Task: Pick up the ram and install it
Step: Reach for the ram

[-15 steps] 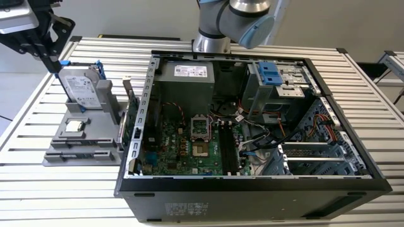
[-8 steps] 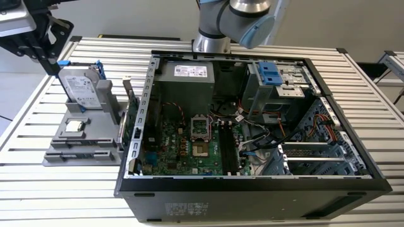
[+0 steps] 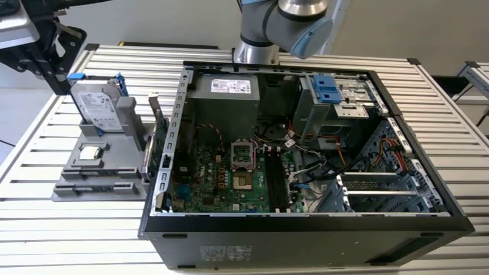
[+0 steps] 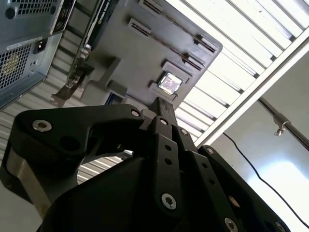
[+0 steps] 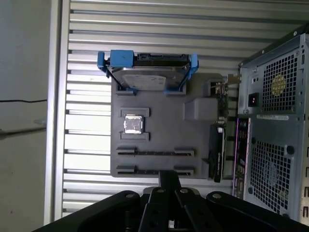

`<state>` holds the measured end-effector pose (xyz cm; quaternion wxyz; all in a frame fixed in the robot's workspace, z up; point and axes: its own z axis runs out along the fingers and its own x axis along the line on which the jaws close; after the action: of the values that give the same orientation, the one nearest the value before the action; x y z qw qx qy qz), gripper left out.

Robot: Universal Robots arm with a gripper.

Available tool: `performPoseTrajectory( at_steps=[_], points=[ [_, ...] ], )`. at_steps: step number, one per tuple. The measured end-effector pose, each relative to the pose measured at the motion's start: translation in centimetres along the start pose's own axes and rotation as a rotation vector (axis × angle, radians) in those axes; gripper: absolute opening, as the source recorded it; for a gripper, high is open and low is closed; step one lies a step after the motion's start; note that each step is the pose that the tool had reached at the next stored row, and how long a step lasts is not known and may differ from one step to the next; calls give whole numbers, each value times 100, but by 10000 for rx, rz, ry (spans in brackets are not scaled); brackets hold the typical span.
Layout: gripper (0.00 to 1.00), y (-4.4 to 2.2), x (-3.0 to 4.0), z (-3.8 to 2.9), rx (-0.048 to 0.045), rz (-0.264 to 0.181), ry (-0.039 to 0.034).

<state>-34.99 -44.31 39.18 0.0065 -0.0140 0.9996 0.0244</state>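
The gripper (image 3: 55, 80) is hanging at the exterior view's far left, over the back of a gray holder (image 3: 68, 186). In both wrist views its fingers (image 5: 169, 178) are pressing together into one dark tip, closed with nothing showing between them.

Just beside the gripper, toward the exterior view's right, a silver hard drive (image 3: 99, 106) in a blue frame is standing upright in the holder. A small square processor chip (image 3: 90, 153) is lying flat in front of it. In the first wrist view two long slots (image 5: 154, 152) are crossing the holder nearer the gripper, and the fingertip is covering the middle of the nearer one. I cannot tell whether the ram is sitting in either, nor where else it is.

At the holder's right edge a green expansion card (image 3: 160, 154) is standing on end, between the holder and the wall of the open computer case (image 3: 306, 229). Inside the case, black memory slots (image 3: 276, 177) are running alongside the processor socket, and loose cables (image 3: 306, 172) are crowding just to their right. The arm (image 3: 290, 23) is reaching in from behind the case.
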Motion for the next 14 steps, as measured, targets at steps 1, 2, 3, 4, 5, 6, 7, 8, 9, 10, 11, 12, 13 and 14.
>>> performPoseTrajectory(
  at_steps=[1,2,3,4,5,6,7,8,9,10,11,12,13,14],
  points=[
    [0,-10,0,0,0,4,0],
    [0,-20,1,0,0,7,-1],
    [0,-31,1,-1,0,12,-1],
    [0,-43,1,-2,0,21,-1],
    [0,-54,2,-2,0,29,-1],
    [0,-66,2,-3,0,36,-1],
    [0,-77,2,-3,0,44,-2],
    [0,-89,3,-4,1,51,-2],
    [0,-101,3,-4,0,58,-3],
    [0,-113,3,-5,1,65,-2],
    [0,-124,4,-5,1,71,-3],
    [0,-135,4,-5,1,75,-3],
    [0,-145,4,-6,1,78,-3],
    [0,-156,4,-6,1,82,-4]
  ],
)
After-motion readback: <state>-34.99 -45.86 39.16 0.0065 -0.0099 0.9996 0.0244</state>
